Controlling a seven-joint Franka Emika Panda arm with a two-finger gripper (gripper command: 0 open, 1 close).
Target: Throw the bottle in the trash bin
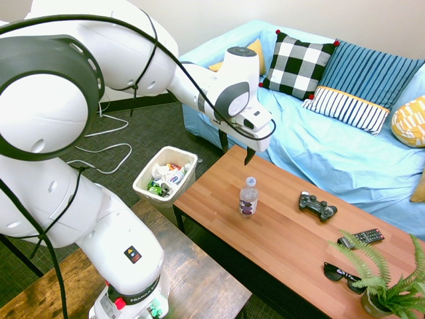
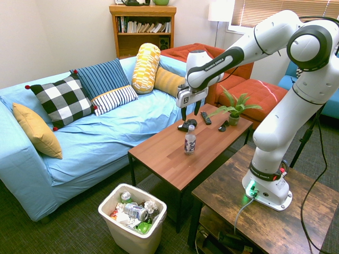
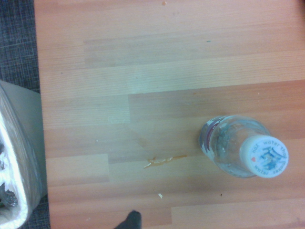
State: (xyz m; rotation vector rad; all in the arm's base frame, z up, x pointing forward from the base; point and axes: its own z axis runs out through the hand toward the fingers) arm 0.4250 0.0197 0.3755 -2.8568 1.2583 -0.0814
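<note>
A: What's lying nearest the camera?

B: A dark rustic wooden side table (image 1: 192,279) is sitting in front, with the small white rectangular plastic trash bin (image 1: 147,181) standing on grey carpet just beside the long reddish wooden coffee table (image 1: 279,246).

A: And the bottle?

B: The small clear plastic water bottle with a white cap (image 1: 248,197) is standing upright on that table, long axis vertical, cap pointing up.

A: The gripper?

B: The white arm's two-finger gripper (image 2: 190,111) is hanging above it, fingers apart, gripping nothing.

A: Farther back?

B: A light blue sofa (image 1: 332,156) is carrying a black-and-white checked cushion (image 1: 297,64).
</note>
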